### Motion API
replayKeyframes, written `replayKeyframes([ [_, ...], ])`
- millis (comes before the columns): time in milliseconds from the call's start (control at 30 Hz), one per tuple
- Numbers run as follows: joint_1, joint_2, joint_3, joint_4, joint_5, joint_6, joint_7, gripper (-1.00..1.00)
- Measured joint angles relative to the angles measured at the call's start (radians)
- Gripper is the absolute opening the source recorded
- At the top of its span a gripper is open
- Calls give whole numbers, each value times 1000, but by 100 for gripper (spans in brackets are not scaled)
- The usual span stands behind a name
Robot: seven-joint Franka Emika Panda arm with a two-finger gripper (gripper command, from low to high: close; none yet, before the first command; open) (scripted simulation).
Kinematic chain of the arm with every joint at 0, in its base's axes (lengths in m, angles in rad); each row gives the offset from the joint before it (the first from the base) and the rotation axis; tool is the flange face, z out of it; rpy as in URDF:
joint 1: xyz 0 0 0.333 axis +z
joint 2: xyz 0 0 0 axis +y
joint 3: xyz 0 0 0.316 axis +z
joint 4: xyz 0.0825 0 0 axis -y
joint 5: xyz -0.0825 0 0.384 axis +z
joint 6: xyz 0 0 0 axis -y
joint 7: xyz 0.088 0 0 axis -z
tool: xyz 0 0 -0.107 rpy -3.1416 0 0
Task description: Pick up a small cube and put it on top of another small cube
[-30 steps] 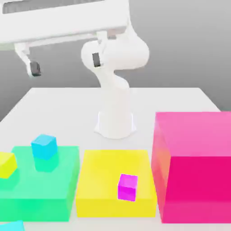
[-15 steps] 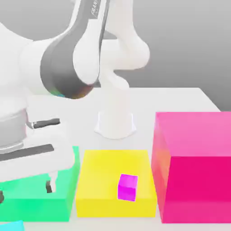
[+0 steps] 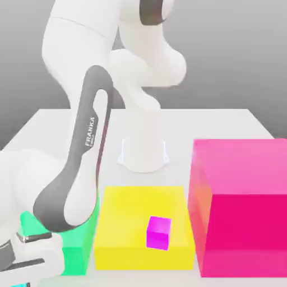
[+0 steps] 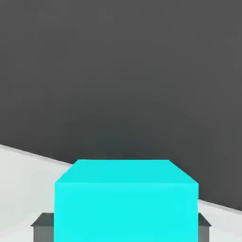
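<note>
My gripper [image 4: 124, 226] clamped on the small cube [image 4: 125, 203], well apart from the magenta cube [image 3: 158, 232] on the yellow block [image 3: 143, 207].

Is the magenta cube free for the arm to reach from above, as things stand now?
Probably yes. The magenta cube sits alone on the yellow block with nothing over it. The tall pink block beside it may crowd an approach from that side.
</note>
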Motion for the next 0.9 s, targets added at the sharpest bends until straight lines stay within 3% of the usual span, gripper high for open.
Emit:
replayKeyframes([
  [200,49,-126,-53,-39,-62,-89,43,-100],
  [500,207,-374,-22,-233,-148,-171,125,-100],
  [900,379,-760,89,-515,-416,-189,320,-100],
])
